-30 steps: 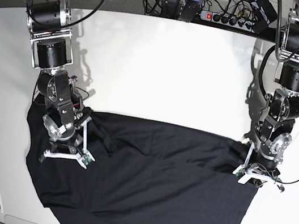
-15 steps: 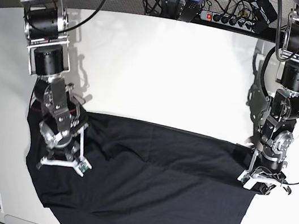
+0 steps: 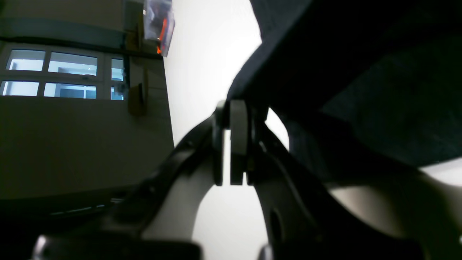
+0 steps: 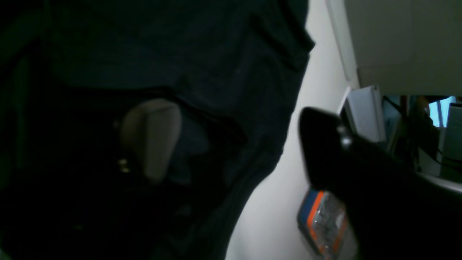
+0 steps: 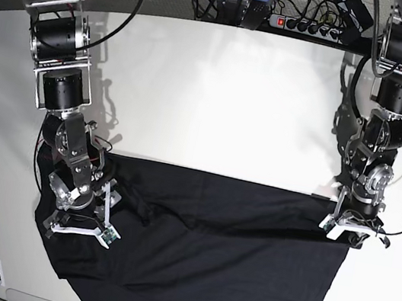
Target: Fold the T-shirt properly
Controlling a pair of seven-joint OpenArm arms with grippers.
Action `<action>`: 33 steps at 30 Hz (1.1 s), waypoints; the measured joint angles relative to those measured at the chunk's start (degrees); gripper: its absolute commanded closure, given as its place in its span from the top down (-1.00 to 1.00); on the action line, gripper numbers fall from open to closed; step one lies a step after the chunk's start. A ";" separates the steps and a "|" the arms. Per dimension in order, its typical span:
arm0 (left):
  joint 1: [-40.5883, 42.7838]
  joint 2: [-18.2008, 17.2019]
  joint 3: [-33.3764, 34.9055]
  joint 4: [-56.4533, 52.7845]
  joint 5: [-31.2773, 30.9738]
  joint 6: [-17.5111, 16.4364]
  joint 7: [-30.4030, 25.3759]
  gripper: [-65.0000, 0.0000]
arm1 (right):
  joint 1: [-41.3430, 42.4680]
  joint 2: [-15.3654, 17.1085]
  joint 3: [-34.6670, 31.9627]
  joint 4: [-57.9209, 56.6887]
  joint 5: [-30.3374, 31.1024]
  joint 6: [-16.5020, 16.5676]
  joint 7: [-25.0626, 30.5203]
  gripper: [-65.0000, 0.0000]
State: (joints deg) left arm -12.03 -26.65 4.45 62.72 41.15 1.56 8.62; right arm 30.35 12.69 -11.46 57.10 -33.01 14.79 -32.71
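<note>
Black T-shirt (image 5: 207,252) lies spread on the white table (image 5: 217,99), wide across the near half, upper edge roughly straight between the two arms, hem corner hanging off the table's near edge. Fabric rumpled near the shirt's left end in base view, smoother toward the other end.

Right gripper (image 5: 80,229) sits over that rumpled end, pointing down onto the shirt. Its fingers are spread apart; in the wrist view one pale finger (image 4: 151,137) rests against dark cloth, the other dark finger (image 4: 325,151) is out past the shirt's edge over bare table. Nothing pinched between them.

Left gripper (image 5: 353,232) is at the shirt's opposite upper corner. Wrist view shows its pads (image 3: 238,141) pressed together, with the shirt's edge (image 3: 325,72) caught at the tips and lifted off the table.

Orange-and-blue packet (image 4: 321,224) lies on the table just beyond the shirt's edge by the right gripper.
</note>
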 measured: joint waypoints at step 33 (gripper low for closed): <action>-6.08 5.35 -0.24 -5.57 -5.81 8.57 0.90 0.01 | -11.98 -2.05 14.43 14.47 12.55 0.02 -3.04 0.90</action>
State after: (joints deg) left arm -18.11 -21.30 4.21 57.14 35.33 10.13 9.52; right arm 18.37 10.63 2.96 71.57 -20.47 14.81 -35.75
